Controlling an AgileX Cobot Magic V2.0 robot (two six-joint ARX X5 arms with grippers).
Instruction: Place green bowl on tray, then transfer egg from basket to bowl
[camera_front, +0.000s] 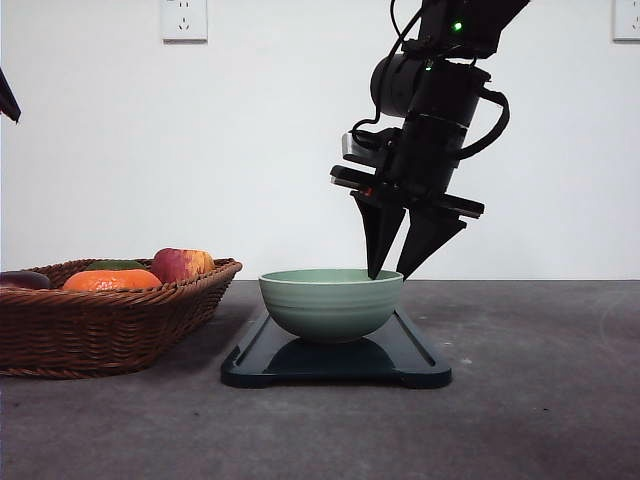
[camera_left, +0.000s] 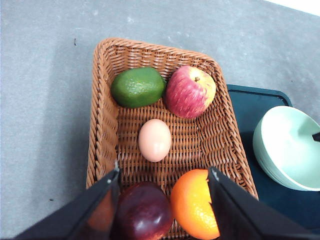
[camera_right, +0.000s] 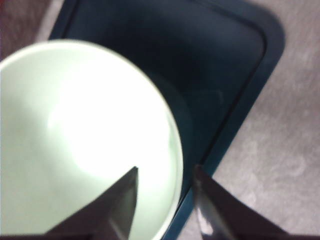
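The green bowl (camera_front: 330, 305) sits upright on the black tray (camera_front: 300, 365) at the table's middle. My right gripper (camera_front: 388, 272) is open, and its fingers straddle the bowl's right rim, one inside and one outside. In the right wrist view the bowl (camera_right: 85, 140) and the tray (camera_right: 220, 70) lie under that gripper (camera_right: 166, 170). The egg (camera_left: 154, 140) lies in the middle of the wicker basket (camera_left: 102, 115). Above it my left gripper (camera_left: 164, 172) hovers open, holding nothing. The basket (camera_front: 100, 320) stands left of the tray.
Beside the egg the basket holds a red-yellow apple (camera_left: 190, 91), a green fruit (camera_left: 138, 87), an orange (camera_left: 195, 202) and a dark red plum (camera_left: 144, 212). The tray's left end (camera_left: 250, 107) nearly meets the basket. A white wall rises behind the table.
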